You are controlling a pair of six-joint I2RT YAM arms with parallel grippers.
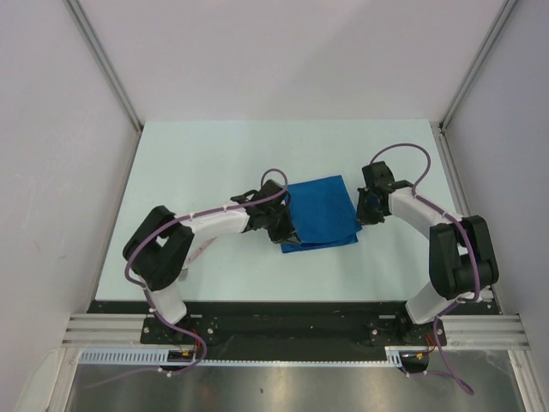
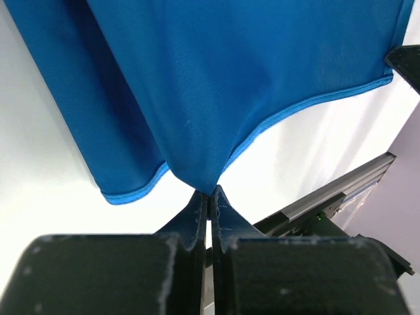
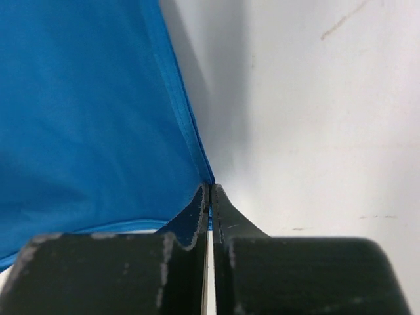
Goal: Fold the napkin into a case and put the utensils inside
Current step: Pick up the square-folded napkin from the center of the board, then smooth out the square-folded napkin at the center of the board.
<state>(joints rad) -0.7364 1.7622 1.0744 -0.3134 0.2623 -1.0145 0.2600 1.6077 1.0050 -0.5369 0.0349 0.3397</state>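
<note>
Soft royal-blue cloth napkin gripped at two corners, mid white counter.
Corners clamped by left pincer and right pincer, likely for folding over.

**Two arms, white and black**

Item: left arm and right arm, with white shell links, black joint housings and white base posts. A thin purple cable loops along each. The left gripper and right gripper have matte black fingers with pale, scuffed edges.
</note>
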